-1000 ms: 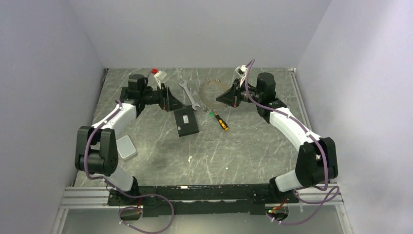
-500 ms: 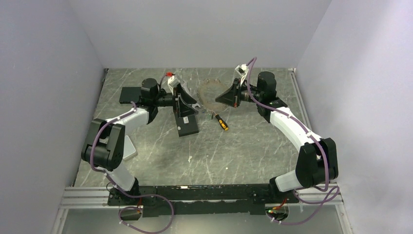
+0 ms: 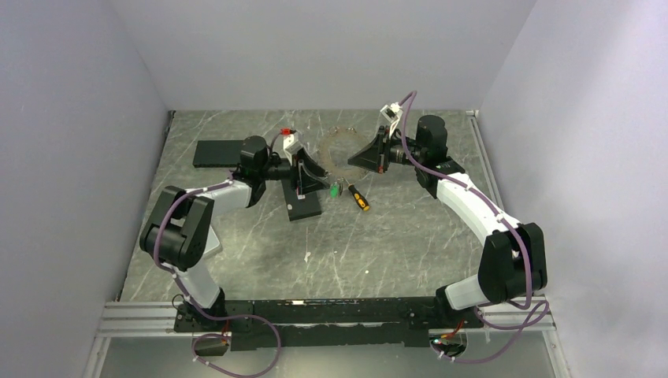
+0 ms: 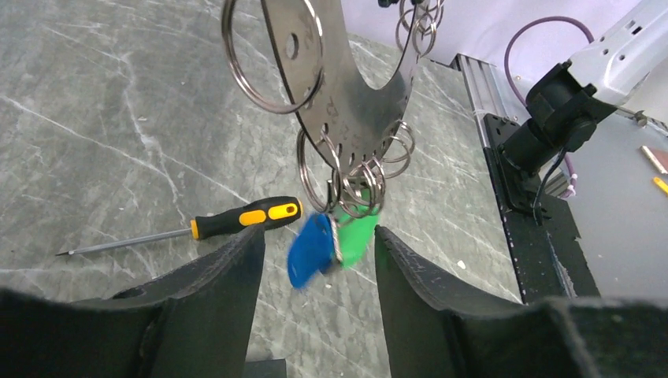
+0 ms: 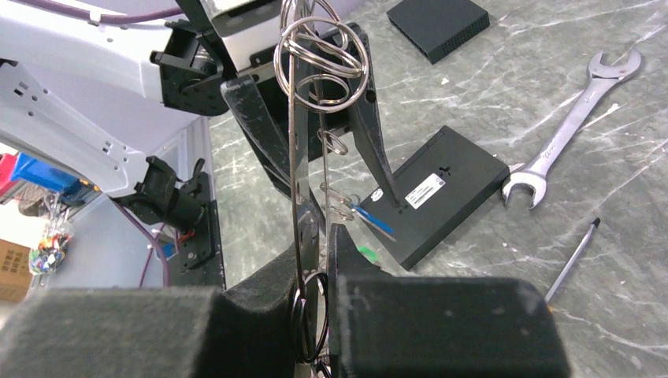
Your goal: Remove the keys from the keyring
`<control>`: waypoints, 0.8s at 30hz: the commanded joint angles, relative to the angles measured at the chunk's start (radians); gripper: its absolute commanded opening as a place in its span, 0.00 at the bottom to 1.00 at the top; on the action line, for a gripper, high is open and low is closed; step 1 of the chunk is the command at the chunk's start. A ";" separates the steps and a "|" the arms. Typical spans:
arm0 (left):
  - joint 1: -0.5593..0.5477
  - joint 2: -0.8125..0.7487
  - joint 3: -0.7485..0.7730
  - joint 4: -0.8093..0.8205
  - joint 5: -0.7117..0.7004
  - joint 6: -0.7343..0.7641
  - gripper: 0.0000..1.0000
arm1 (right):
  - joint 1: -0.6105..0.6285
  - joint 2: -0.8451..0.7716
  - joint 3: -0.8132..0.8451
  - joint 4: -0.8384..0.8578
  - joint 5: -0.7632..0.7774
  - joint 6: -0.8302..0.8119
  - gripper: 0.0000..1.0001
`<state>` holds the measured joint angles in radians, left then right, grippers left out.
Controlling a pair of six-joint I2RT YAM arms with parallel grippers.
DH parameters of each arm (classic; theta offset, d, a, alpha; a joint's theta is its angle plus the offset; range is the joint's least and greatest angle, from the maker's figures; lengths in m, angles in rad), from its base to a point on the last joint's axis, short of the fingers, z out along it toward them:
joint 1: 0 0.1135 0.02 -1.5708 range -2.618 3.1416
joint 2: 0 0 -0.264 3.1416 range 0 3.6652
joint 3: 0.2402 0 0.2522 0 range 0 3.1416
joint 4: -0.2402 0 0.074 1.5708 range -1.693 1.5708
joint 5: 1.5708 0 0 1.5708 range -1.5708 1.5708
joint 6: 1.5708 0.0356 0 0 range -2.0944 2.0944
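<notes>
My right gripper [image 3: 369, 156] [image 5: 324, 236] is shut on the rim of the keyring [image 3: 337, 148], a large grey metal ring held upright above the table. In the right wrist view the ring is edge-on [image 5: 295, 181]. In the left wrist view the keyring [image 4: 346, 87] carries several small split rings. The blue key [image 4: 309, 250] and the green key [image 4: 358, 236] hang from its lowest rings. My left gripper [image 3: 306, 169] [image 4: 319, 232] is open, one finger on each side of the two keys, not touching them. The green key also shows in the top view [image 3: 335, 189].
A yellow-handled screwdriver [image 3: 358, 197] [image 4: 244, 219] lies below the ring. A black box [image 3: 303, 206] [image 5: 441, 197] lies under my left gripper, a second one [image 3: 214, 153] at the back left. A silver spanner [image 5: 567, 134] lies beside the box. A white scrap [image 3: 306, 256] lies nearer.
My left arm has swung right from the back left, and its open gripper now straddles the hanging keys. My right gripper has held the ring still.
</notes>
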<state>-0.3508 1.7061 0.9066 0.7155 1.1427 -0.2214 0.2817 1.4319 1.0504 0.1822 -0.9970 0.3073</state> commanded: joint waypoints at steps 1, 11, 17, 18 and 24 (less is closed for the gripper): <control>-0.018 0.018 0.013 0.050 -0.035 0.059 0.56 | -0.003 -0.017 0.059 0.071 -0.025 0.018 0.00; -0.033 0.026 0.025 0.046 -0.029 0.064 0.41 | -0.004 -0.022 0.053 0.079 -0.025 0.022 0.00; -0.039 0.028 0.032 0.049 -0.023 0.059 0.41 | -0.003 -0.021 0.054 0.081 -0.026 0.028 0.00; -0.040 0.029 0.032 0.050 -0.023 0.058 0.40 | -0.004 -0.022 0.054 0.083 -0.027 0.030 0.00; -0.045 0.037 0.039 0.050 -0.017 0.050 0.17 | -0.004 -0.021 0.056 0.088 -0.028 0.035 0.00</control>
<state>-0.3878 1.7329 0.9085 0.7216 1.1103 -0.1764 0.2817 1.4319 1.0508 0.1928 -1.0019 0.3264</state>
